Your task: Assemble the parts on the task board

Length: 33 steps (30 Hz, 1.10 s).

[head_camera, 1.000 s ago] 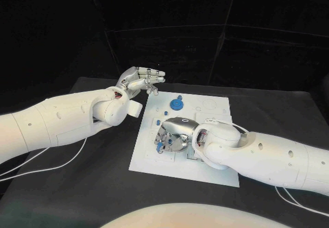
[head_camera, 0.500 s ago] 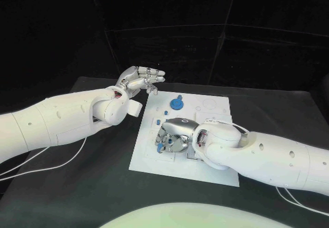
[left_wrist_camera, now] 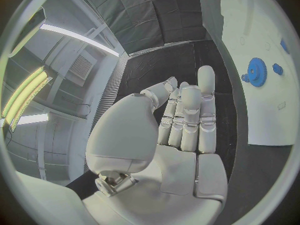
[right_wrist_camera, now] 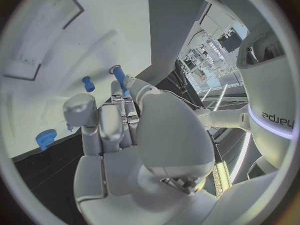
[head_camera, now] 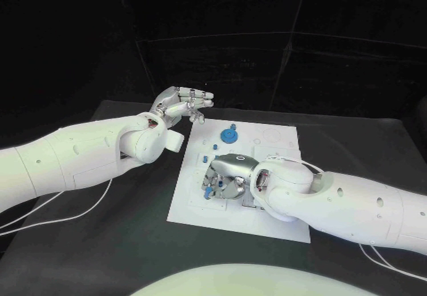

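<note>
Head view: right hand (head_camera: 224, 177) low over board (head_camera: 271, 219), fingers pinching blue peg (right_wrist_camera: 119, 77); barely shifted since a second ago, so seating likely under way. Left hand (head_camera: 182, 103) empty, fingers apart, raised beside gear (head_camera: 229, 134).

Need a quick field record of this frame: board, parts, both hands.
board: white task board in the middle of the black table
blue gear: on the board's far end, apart from both hands
right hand: low over the board, pinching a blue peg between fingertips
small blue part: on the board next to that hand
left hand: raised off the board's far-left corner, fingers apart, holding nothing
</note>
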### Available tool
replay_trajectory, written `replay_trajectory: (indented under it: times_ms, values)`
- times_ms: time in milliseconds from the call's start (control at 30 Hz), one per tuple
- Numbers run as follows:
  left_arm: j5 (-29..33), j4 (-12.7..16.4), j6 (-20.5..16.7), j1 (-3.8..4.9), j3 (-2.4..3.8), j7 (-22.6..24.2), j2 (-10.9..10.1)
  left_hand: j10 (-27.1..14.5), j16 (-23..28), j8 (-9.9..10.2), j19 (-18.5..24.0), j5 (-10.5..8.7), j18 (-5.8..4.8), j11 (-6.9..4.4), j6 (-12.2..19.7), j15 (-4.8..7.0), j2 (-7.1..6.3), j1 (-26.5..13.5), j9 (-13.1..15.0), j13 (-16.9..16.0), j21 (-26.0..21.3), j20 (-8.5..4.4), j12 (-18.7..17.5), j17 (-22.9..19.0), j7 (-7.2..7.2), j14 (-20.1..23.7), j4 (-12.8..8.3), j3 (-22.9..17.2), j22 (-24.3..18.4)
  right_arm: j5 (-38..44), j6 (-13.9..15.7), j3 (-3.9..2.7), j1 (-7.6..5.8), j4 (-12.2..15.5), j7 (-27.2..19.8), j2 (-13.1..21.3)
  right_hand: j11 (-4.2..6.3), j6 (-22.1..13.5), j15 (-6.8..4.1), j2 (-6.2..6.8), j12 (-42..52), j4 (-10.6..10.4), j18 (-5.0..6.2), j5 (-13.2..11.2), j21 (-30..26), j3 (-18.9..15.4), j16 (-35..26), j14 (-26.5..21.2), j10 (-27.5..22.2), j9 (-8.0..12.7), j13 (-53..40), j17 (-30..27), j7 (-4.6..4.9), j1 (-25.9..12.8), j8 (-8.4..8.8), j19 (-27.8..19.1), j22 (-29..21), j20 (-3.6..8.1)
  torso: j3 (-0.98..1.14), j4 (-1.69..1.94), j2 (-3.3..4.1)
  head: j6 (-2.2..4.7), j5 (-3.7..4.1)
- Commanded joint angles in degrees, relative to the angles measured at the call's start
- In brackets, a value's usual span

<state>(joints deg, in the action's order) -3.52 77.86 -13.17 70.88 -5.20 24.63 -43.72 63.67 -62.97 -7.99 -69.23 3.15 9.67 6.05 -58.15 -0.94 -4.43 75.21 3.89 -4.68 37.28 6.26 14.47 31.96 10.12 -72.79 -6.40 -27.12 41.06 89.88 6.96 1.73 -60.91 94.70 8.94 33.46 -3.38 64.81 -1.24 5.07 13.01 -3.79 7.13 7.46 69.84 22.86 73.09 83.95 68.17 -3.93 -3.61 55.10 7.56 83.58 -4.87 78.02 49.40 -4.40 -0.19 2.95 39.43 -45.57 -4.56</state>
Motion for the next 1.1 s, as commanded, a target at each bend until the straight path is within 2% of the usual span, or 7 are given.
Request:
replay_trajectory:
  times_ms: [33, 467, 967, 1100]
  values:
    - [0.11, 0.08, 0.75, 0.05, 0.02, 0.15, 0.04, -0.38, 0.19, -0.04, 0.28, -0.17, 0.77, -0.19, 0.34, 0.15, 0.40, 0.12, -0.04, -0.01, -0.37, 0.13, 0.31, -0.05, 0.22, 0.34, 0.11, 0.35, -0.06, 1.18, -0.29, 0.12, 0.06, 0.00, 0.84, 0.04, 0.04, 0.35, -0.25, -0.14, -0.20, -0.12, -0.27, 0.22, 0.34, 0.34, 0.33, 0.91, 0.52, -0.05, -0.08, 0.06, 0.03, -0.37, -0.17, 0.16, 0.05, -0.08, -0.03, 0.01, 0.05, -0.03, 0.02]
    - [0.11, 0.15, 0.81, 0.05, 0.02, 0.11, -0.08, -0.38, 0.19, -0.04, 0.28, -0.17, 0.77, -0.19, 0.34, 0.15, 0.40, 0.12, -0.04, -0.01, -0.37, 0.13, 0.31, -0.05, 0.22, 0.34, 0.11, 0.35, -0.06, 2.01, 0.82, 0.11, 0.09, 0.43, 1.22, 0.25, 0.03, 0.37, -0.25, -0.15, -0.23, -0.11, -0.28, 0.23, 0.38, 0.39, 0.35, 0.90, 0.54, -0.05, -0.08, 0.09, 0.04, -0.42, -0.16, 0.17, 0.12, -0.08, 0.00, -0.06, 0.02, -0.09, -0.11]
    - [0.11, 0.11, 0.80, 0.05, 0.02, 0.11, -0.11, -0.47, 0.23, -0.03, 0.29, -0.17, 0.77, -0.18, 0.38, 0.14, 0.42, 0.10, -0.04, 0.00, -0.40, 0.15, 0.36, -0.16, 0.22, 0.38, 0.12, 0.41, -0.07, 2.09, -0.30, 0.11, 0.10, 0.57, 1.57, 0.30, 0.01, 0.33, -0.24, -0.05, -0.33, -0.03, -0.26, 0.22, 0.34, 0.47, 0.32, 0.88, 0.54, -0.04, -0.08, 0.00, 0.06, -0.51, -0.11, 0.11, 0.04, -0.09, -0.03, 0.00, 0.03, -0.27, -0.03]
    - [0.11, 0.14, 0.82, 0.04, 0.02, 0.10, -0.11, -0.47, 0.23, -0.03, 0.29, -0.17, 0.77, -0.18, 0.38, 0.14, 0.42, 0.10, -0.04, 0.00, -0.40, 0.15, 0.36, -0.16, 0.22, 0.38, 0.12, 0.41, -0.07, 2.09, -1.01, 0.11, 0.09, 0.33, 1.99, -0.07, -0.56, -1.20, 0.20, 0.78, -1.58, -0.03, -0.26, 0.09, 0.19, 0.72, 0.20, 0.74, -0.91, 0.23, 0.07, -0.31, 0.69, -1.57, 0.87, -0.20, -0.28, -0.31, -0.06, 0.03, 0.02, -0.30, -0.03]
